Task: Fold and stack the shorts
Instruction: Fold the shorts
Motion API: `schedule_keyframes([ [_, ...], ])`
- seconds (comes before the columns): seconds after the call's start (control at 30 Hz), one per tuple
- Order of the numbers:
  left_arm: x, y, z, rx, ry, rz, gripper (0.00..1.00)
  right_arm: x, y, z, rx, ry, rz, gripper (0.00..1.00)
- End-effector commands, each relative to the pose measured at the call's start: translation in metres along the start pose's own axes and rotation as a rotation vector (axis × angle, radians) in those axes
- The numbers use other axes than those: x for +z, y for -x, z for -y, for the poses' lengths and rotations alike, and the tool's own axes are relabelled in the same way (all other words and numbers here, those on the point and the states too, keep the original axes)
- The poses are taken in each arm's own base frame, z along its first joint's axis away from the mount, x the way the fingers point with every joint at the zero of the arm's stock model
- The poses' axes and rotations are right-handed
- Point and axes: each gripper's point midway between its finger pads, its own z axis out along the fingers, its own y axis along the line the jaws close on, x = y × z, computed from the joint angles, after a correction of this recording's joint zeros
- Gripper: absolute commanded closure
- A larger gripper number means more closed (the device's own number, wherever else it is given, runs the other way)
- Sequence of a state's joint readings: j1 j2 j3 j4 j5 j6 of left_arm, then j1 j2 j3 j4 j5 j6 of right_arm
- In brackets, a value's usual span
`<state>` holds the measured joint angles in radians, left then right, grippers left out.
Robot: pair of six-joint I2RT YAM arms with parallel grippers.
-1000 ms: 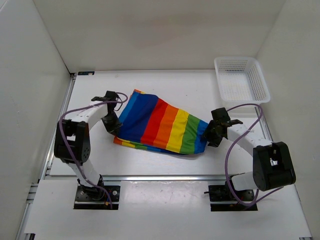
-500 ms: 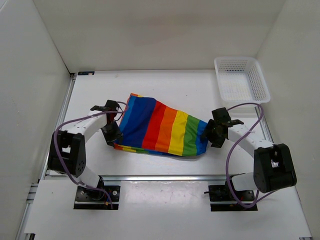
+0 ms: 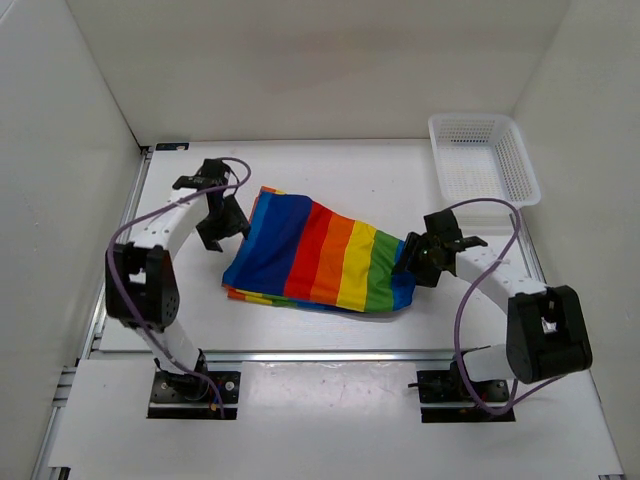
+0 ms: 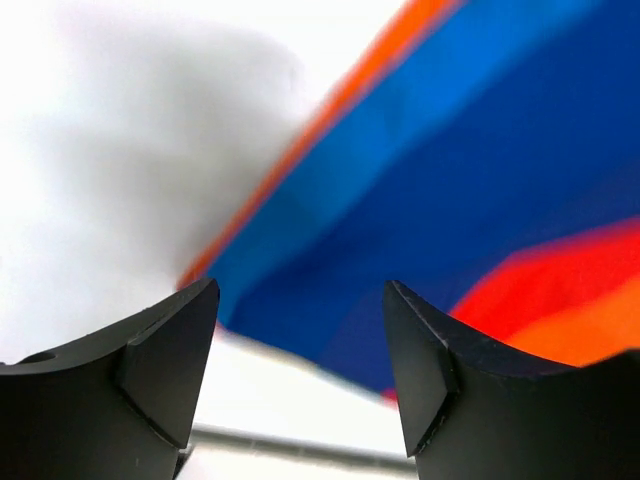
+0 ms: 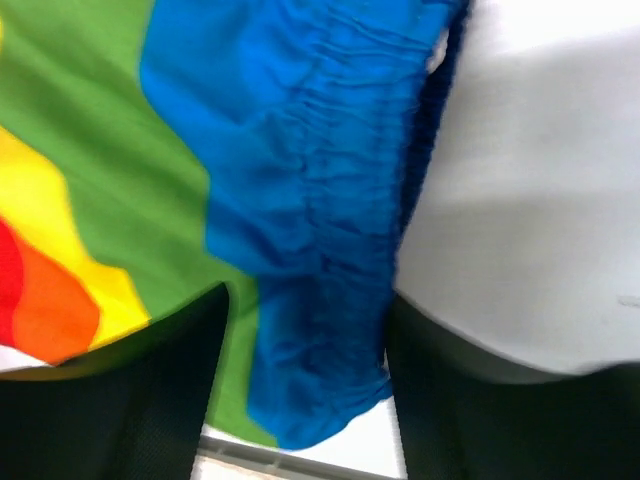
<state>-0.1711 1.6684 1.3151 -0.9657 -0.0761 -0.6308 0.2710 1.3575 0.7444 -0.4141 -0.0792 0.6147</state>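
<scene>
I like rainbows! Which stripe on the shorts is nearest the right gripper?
The blue stripe beside the green one, at the shorts' gathered end, right by the right gripper.

Left arm and right arm are showing white links, black joints, purple cables — black wedge fingers.

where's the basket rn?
Top view: the white mesh basket sits in the far right corner of the table, beyond the right gripper and well apart from the shorts lying mid-table.
</scene>
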Motion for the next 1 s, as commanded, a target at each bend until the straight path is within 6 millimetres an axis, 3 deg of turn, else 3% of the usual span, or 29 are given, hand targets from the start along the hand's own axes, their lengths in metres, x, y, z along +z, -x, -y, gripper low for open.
schedule_keyframes([
  [0.0, 0.037, 0.017, -0.005, -0.005, 0.058, -0.037, 0.24, 0.01, -0.004, -0.014, -0.04, 0.085, -0.036, 0.41],
  [0.07, 0.05, 0.016, -0.003, -0.004, 0.061, -0.06, 0.25, 0.015, -0.009, -0.01, -0.037, 0.077, -0.047, 0.48],
  [0.17, 0.069, 0.014, -0.003, -0.013, 0.06, -0.095, 0.26, 0.019, -0.015, -0.005, -0.042, 0.066, -0.064, 0.47],
  [0.23, 0.081, 0.0, -0.013, -0.02, 0.086, -0.146, 0.28, 0.022, -0.013, 0.001, -0.041, 0.033, -0.053, 0.47],
  [0.33, 0.088, -0.006, -0.019, -0.041, 0.086, -0.16, 0.29, 0.025, -0.017, 0.008, -0.047, 0.011, -0.064, 0.47],
  [0.43, 0.09, -0.013, -0.018, -0.043, 0.075, -0.181, 0.3, 0.034, -0.023, 0.008, -0.052, 0.02, -0.1, 0.63],
  [0.47, 0.092, -0.017, -0.021, -0.042, 0.082, -0.192, 0.3, 0.037, -0.021, 0.008, -0.06, 0.015, -0.107, 0.76],
  [0.57, 0.09, -0.026, -0.022, -0.031, 0.082, -0.196, 0.31, 0.037, -0.016, 0.012, -0.059, -0.026, -0.101, 0.97],
  [0.73, 0.08, -0.05, -0.027, -0.012, 0.068, -0.217, 0.35, 0.01, 0.013, 0.021, -0.073, -0.138, 0.016, 1.0],
  [0.87, 0.067, -0.066, -0.022, -0.011, -0.013, -0.239, 0.35, -0.029, 0.046, 0.006, -0.142, -0.173, 0.092, 1.0],
  [0.97, 0.06, -0.072, -0.018, 0.008, -0.033, -0.234, 0.35, -0.047, 0.058, -0.01, -0.207, -0.181, 0.123, 1.0],
])
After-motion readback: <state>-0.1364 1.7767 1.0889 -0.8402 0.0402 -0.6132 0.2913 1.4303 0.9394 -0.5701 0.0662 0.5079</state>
